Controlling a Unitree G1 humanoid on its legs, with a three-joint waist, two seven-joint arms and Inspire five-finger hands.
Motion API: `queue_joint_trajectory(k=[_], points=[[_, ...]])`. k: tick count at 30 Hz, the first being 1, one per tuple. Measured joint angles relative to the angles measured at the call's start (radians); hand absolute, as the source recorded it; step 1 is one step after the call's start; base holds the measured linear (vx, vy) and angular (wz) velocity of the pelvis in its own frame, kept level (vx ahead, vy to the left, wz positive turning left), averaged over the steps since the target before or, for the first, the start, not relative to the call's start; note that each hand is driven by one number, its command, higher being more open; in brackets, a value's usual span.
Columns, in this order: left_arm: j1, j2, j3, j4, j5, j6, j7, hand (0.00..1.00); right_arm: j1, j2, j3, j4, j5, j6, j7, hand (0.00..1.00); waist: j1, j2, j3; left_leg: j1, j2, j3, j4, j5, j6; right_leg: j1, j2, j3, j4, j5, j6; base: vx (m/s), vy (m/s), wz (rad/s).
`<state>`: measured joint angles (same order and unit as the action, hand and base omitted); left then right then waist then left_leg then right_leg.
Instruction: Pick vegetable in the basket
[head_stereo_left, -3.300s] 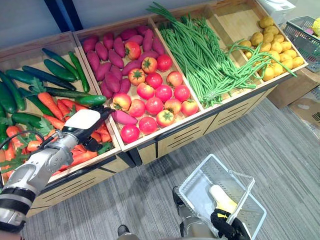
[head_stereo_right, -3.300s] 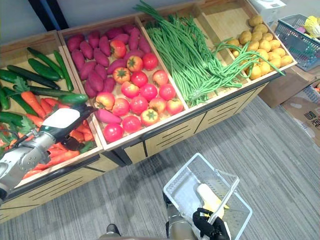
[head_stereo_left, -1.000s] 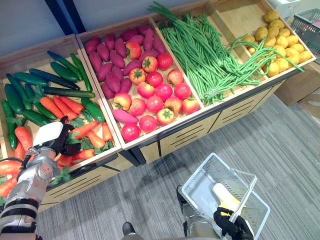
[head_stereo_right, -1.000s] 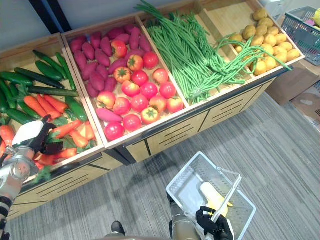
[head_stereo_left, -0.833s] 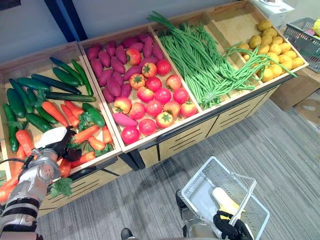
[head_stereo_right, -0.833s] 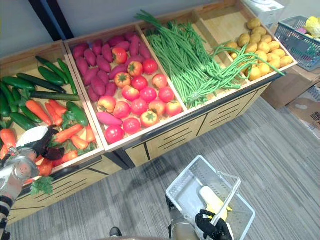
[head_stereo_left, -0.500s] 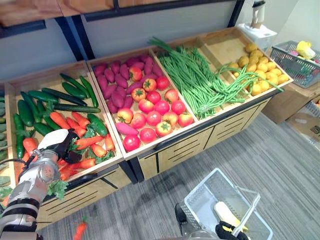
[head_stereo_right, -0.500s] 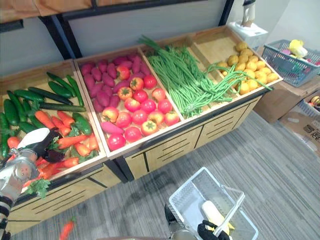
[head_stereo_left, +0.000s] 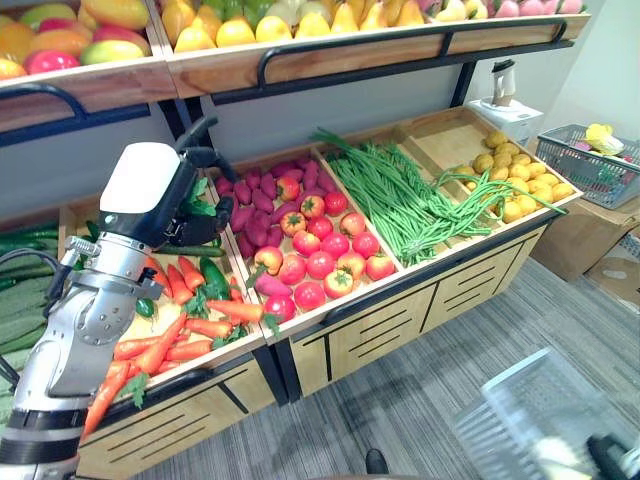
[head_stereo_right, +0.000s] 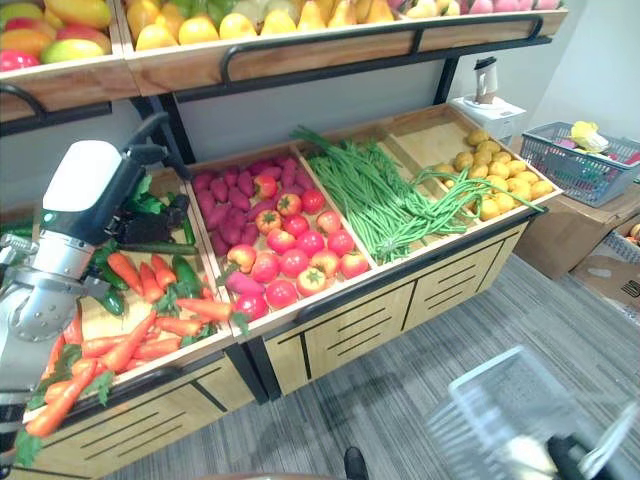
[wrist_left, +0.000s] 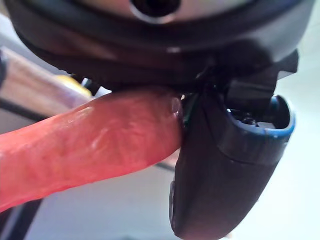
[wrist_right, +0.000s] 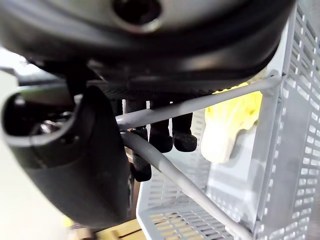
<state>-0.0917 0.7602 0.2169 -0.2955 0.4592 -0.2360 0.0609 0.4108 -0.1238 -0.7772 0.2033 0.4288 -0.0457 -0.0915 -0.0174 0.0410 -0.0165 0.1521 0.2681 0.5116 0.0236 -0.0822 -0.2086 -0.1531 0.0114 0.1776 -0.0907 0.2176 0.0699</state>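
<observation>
**Left hand up with a carrot, basket hanging from the right**

Left eye view: my left arm rises steeply from the lower left. The left hand (head_stereo_left: 150, 195) is held high above the bin of loose carrots (head_stereo_left: 195, 328), its white-covered back turned toward the camera. Green leaves poke out beside the curled fingers. The tomatoes (head_stereo_left: 322, 265) lie in the next bin over. The basket (head_stereo_left: 530, 420) shows as a pale blur at the lower right, well apart from the raised hand.

Right eye view: same pose. The hand is level with the back of the bin, and the forearm slants up over the produce.

Left wrist view: here I can see the grip. The carrot (wrist_left: 85, 145) is pinched between the thumb (wrist_left: 225, 170) and the hand's underside, and its orange body sticks out sideways.

Right wrist view: the right hand (wrist_right: 75, 160) has its fingers (wrist_right: 160, 127) curled round the basket's grey handle (wrist_right: 200, 102). A pale yellow vegetable (wrist_right: 230, 125) lies inside, against the mesh wall.
</observation>
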Motion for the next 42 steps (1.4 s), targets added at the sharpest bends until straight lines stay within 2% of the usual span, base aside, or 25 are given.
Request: queue_joint_trajectory(k=[4, 6, 9, 12, 15, 19, 26, 30, 34, 42], points=[[0.007, -0.033, -0.009, -0.106, -0.038, -0.037, -0.003, 0.0, -0.019, -0.133, -0.007, -0.293, -0.041, -0.016, -0.008, 0.0, 0.001, -0.004, -0.021, 0.001, -0.003, 0.006, 0.013, -0.008, 0.001, 0.0, -0.004, 0.001, -0.001, -0.004, -0.003, -0.01, 0.018, -0.06], [0.007, -0.044, -0.032, -0.118, -0.057, -0.052, -0.005, 0.0, -0.048, -0.174, -0.001, -0.381, -0.045, -0.04, -0.004, 0.0, 0.0, -0.01, -0.026, 0.002, -0.001, 0.008, 0.014, -0.008, 0.001, 0.0, -0.004, -0.003, 0.0, -0.003, -0.003, -0.01, -0.006, -0.05], [0.007, -0.046, -0.107, -0.118, -0.094, -0.061, -0.03, 0.0, -0.087, -0.22, 0.058, -0.496, -0.044, -0.109, 0.017, 0.0, -0.001, -0.016, -0.039, 0.007, 0.004, 0.015, 0.019, -0.012, -0.004, 0.0, 0.002, -0.001, 0.001, -0.002, -0.002, 0.01, -0.002, -0.08], [0.007, -0.068, -0.172, -0.118, -0.104, -0.062, -0.044, 0.0, -0.094, -0.261, 0.132, -0.566, -0.045, -0.136, 0.063, 0.0, -0.004, -0.021, -0.04, 0.012, 0.005, 0.027, 0.024, -0.017, -0.011, 0.0, 0.005, 0.01, 0.001, 0.002, 0.003, 0.03, 0.014, -0.13], [0.004, -0.091, -0.239, -0.118, -0.12, -0.064, -0.055, 0.0, -0.111, -0.314, 0.247, -0.585, -0.056, -0.145, 0.125, 0.0, -0.012, -0.023, -0.04, 0.024, 0.004, 0.054, 0.036, -0.031, -0.012, 0.0, 0.01, 0.035, 0.002, 0.009, 0.001, 0.05, 0.033, -0.22], [-0.016, -0.092, -0.293, -0.118, -0.136, -0.072, -0.062, 0.0, -0.113, -0.325, 0.353, -0.581, -0.077, -0.139, 0.178, 0.0, -0.013, -0.022, -0.039, 0.038, 0.004, 0.081, 0.04, -0.044, -0.014, 0.001, 0.018, 0.058, 0.002, 0.011, 0.003, 0.05, 0.023, -0.19], [-0.061, -0.091, -0.363, -0.134, -0.142, -0.087, -0.06, 0.0, -0.113, -0.404, 0.477, -0.57, -0.12, -0.128, 0.238, 0.0, -0.017, -0.028, -0.027, 0.046, 0.003, 0.107, 0.061, -0.064, -0.011, 0.001, 0.022, 0.087, 0.002, 0.014, 0.007, 0.02, 0.013, -0.12], [-0.071, -0.083, -0.369, -0.199, -0.141, -0.096, -0.059, 0.0, -0.13, -0.405, 0.505, -0.57, -0.123, -0.128, 0.247, 0.0, -0.016, -0.028, -0.026, 0.046, 0.003, 0.109, 0.066, -0.067, -0.01, 0.001, 0.022, 0.091, 0.002, 0.014, 0.008, 0.0, 0.0, 0.0], [-0.105, -0.036, -0.369, -0.273, -0.141, -0.117, -0.045, 0.0, -0.166, -0.406, 0.508, -0.57, -0.123, -0.129, 0.249, 0.0, -0.019, -0.024, -0.022, 0.046, 0.003, 0.109, 0.068, -0.068, -0.01, 0.0, 0.022, 0.093, 0.002, 0.015, 0.008, 0.0, 0.0, 0.0], [-0.202, 0.04, -0.37, -0.393, -0.146, -0.195, -0.019, 0.0, -0.183, -0.424, 0.599, -0.57, -0.123, -0.129, 0.261, 0.0, -0.02, -0.009, -0.013, 0.045, 0.004, 0.112, 0.069, -0.067, -0.01, -0.002, 0.023, 0.094, 0.002, 0.016, 0.009, 0.0, 0.0, 0.0]])
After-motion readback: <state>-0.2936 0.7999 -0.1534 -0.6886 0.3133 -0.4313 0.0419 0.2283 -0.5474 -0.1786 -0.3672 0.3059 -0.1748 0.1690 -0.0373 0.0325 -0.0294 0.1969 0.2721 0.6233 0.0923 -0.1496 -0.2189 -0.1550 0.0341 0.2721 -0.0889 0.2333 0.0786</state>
